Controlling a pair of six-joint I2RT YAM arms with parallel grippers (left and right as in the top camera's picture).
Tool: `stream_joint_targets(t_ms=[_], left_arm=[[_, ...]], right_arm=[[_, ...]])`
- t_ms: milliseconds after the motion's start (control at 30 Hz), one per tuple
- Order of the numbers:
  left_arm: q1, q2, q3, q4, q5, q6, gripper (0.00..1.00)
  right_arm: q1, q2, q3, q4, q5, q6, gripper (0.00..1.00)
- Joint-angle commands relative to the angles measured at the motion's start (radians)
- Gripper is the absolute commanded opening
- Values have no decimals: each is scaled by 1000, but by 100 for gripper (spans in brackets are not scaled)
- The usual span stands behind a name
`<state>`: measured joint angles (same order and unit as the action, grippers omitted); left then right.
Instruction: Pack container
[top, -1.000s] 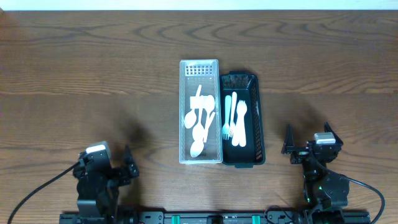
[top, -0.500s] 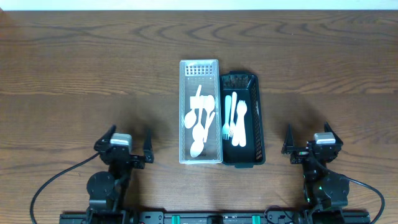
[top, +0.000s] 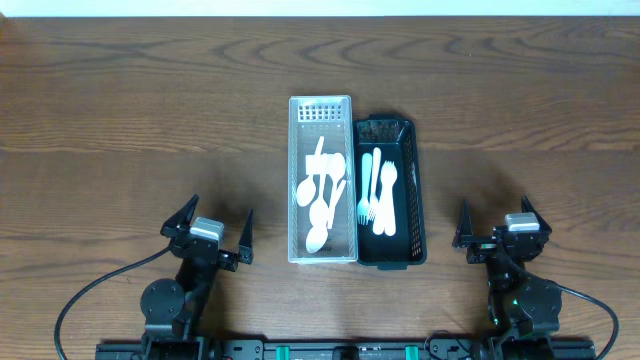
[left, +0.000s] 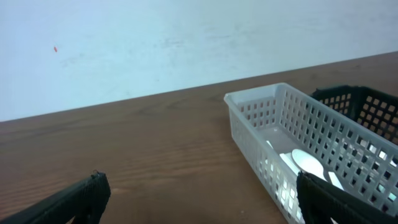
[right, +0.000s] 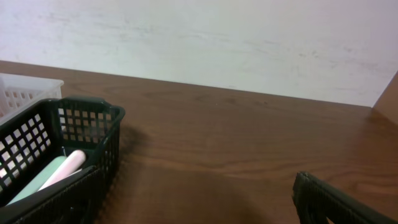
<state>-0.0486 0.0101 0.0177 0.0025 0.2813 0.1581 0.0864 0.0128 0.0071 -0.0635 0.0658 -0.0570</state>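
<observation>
L gripper (top: 220, 212) turned twd white basket (top: 320, 102), jaws spread | R gripper (top: 495, 205) parked, spread | cutlery (top: 378, 200) looks packed

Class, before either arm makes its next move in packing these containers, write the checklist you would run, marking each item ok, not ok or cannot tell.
1. Jaws of the left claw apart, nothing held: ok.
2. Jaws of the right claw apart, nothing held: ok.
3. The white slotted plastic basket upright, white spoons inside: ok.
4. The black mesh plastic basket upright beside it, forks inside: ok.
5. No loose cutlery on the brown wooden table: ok.
6. Anything left to pack out of view: cannot tell.
</observation>
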Motion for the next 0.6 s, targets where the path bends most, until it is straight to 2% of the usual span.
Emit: stream_joint_targets(t_ms=[0, 100, 233, 567], left_arm=[[-3, -1, -14, -56, -21, -41, 98], [-3, 1, -14, -56, -20, -54, 98], [-3, -2, -14, -53, -19, -145, 98], [-3, -6, -14, -50, -20, -145, 98]], right_arm=[[11, -4, -2, -5, -3, -11, 99], [11, -4, -2, -5, -3, -11, 99], [11, -4, -2, -5, -3, -11, 99], [11, -4, -2, -4, -3, -11, 99]])
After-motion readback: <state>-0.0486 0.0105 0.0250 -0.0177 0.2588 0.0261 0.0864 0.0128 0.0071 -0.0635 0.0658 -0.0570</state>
